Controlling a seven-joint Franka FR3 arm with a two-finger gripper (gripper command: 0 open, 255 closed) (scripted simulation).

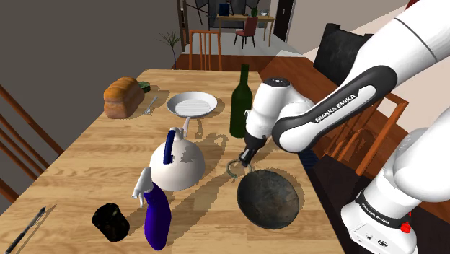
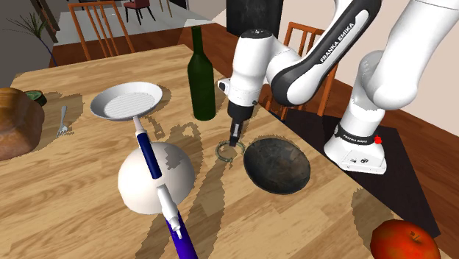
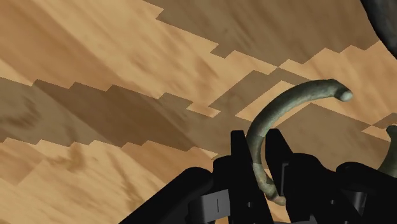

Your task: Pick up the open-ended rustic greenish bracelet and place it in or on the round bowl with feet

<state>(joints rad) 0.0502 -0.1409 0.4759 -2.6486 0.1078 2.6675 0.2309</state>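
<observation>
The greenish open-ended bracelet [image 1: 234, 170] [image 2: 228, 152] lies on the wooden table just beside the dark round bowl [image 1: 268, 198] [image 2: 278, 166]. My black gripper [image 1: 245, 157] [image 2: 235, 140] points down onto it. In the wrist view the fingers [image 3: 238, 156] stand on either side of the bracelet's band [image 3: 286, 102] and clasp it; its free end curves away over the wood. The bowl's dark rim [image 3: 383, 13] shows at a corner beyond the bracelet. I cannot tell whether the bracelet is off the table.
A green bottle [image 1: 241, 101] [image 2: 200, 73] stands just behind the gripper. A white kettle with a blue handle [image 1: 177, 162], a blue spray bottle [image 1: 155, 216], a black cup [image 1: 110, 222], a white pan [image 1: 192, 104] and bread [image 1: 124, 97] fill the shoulder view's left. An apple [image 2: 401, 239] sits near the table corner.
</observation>
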